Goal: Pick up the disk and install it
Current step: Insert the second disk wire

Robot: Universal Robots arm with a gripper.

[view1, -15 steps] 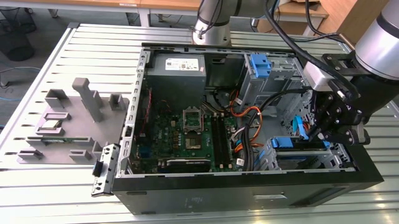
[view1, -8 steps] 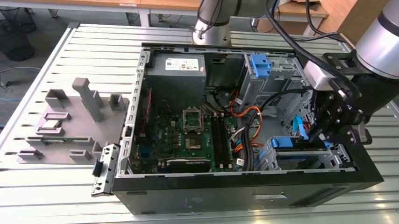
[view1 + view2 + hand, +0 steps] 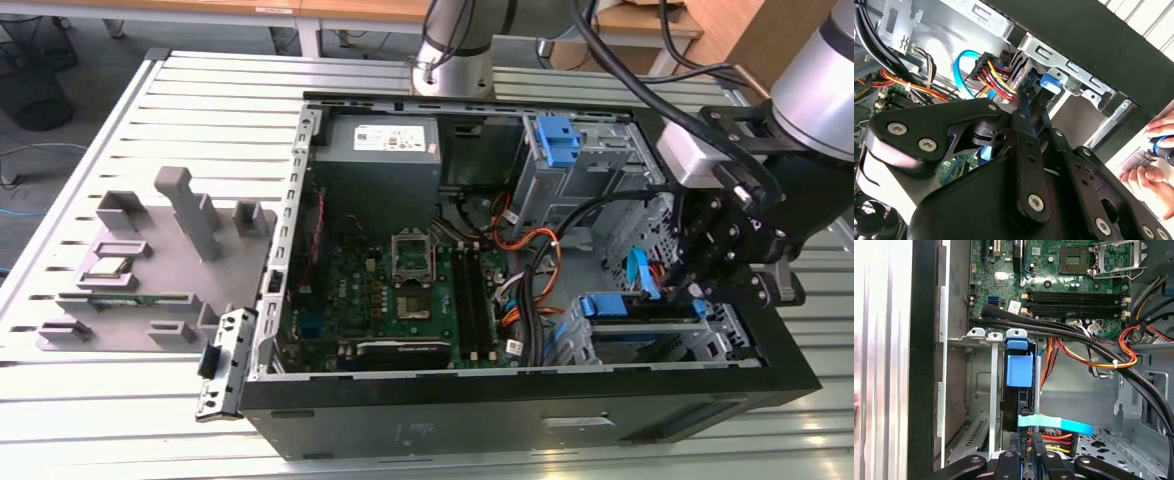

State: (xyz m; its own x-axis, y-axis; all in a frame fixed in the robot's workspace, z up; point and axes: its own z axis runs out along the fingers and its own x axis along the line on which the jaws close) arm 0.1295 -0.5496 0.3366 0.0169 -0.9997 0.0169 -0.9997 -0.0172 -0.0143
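The black linkage-fingered gripper (image 3: 697, 292) sits low over the near-right drive cage of the open black tower case (image 3: 534, 420). The disk in its blue plastic carrier (image 3: 1019, 371) stands edge-on in that cage — apparently seated, cables plugged in. Fingers look nearly pinched together; whether they grip it, I cannot tell.

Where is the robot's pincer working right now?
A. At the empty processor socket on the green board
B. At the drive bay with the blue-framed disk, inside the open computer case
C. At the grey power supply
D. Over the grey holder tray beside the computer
B: in the exterior view the pincer hangs at the drive cage inside the open computer case, and the first wrist view shows the blue-framed disk standing in the bay just ahead of it.
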